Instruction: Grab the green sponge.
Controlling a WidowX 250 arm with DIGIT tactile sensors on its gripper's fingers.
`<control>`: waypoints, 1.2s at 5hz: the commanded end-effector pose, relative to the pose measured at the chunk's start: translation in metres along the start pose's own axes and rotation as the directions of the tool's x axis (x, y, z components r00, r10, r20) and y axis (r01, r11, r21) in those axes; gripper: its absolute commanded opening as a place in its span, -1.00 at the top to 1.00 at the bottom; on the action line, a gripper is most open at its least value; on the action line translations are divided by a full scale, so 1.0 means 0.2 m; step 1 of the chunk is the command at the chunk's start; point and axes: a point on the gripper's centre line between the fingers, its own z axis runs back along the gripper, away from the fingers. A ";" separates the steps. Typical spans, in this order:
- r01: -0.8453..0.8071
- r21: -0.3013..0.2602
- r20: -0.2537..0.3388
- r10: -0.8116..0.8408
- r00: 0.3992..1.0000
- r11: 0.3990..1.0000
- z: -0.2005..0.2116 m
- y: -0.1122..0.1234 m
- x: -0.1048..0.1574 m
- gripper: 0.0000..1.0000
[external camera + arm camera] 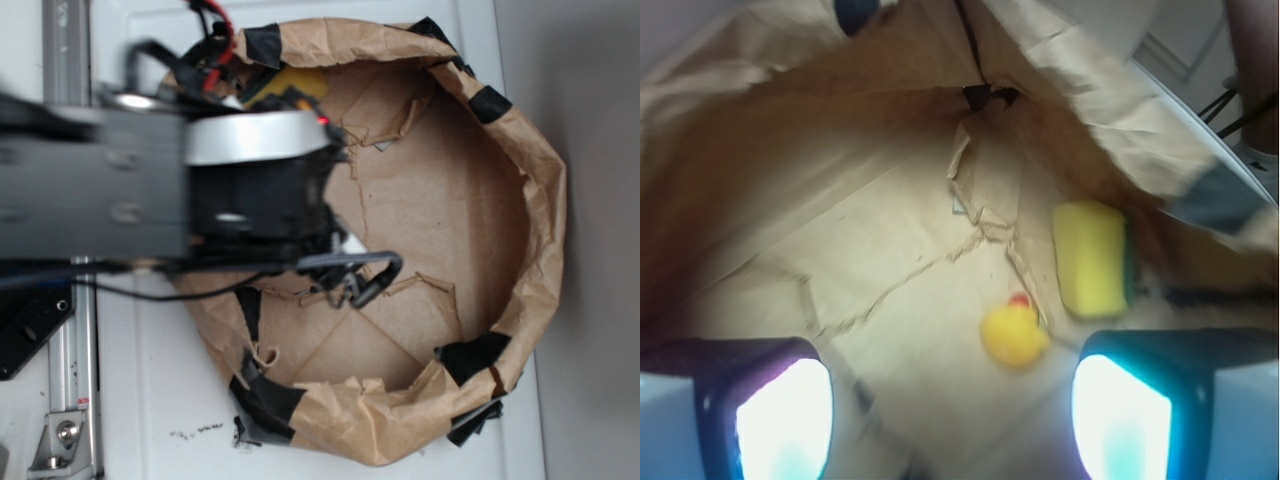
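Note:
The green sponge is a yellow foam block with a dark green layer along its right edge. It lies flat on the cardboard floor, close to the crumpled paper wall. In the wrist view it sits up and to the right of my gripper, well clear of the fingers. The jaws stand wide apart and open, with bare floor and a toy duck in view between them. In the exterior view just a yellow patch of the sponge shows past my arm, and the fingers themselves are hidden.
A small yellow rubber duck with a red beak lies just left of the sponge and the right finger. Everything sits in a round brown paper basin patched with black tape. Its walls rise all round, and the floor is cracked cardboard.

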 end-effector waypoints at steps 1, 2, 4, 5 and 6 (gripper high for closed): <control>-0.144 0.142 0.103 0.130 0.986 0.979 -0.16 0.16 0.12 -1.00; -0.187 0.189 0.109 0.169 0.980 0.964 -0.20 0.27 0.14 -1.00; -0.179 0.233 0.082 0.164 0.983 0.956 -0.28 0.38 0.17 -1.00; -0.168 0.241 0.085 0.151 0.985 0.956 -0.27 0.41 0.16 -1.00; -0.139 0.235 0.046 0.132 0.990 0.962 -0.31 0.43 0.16 -1.00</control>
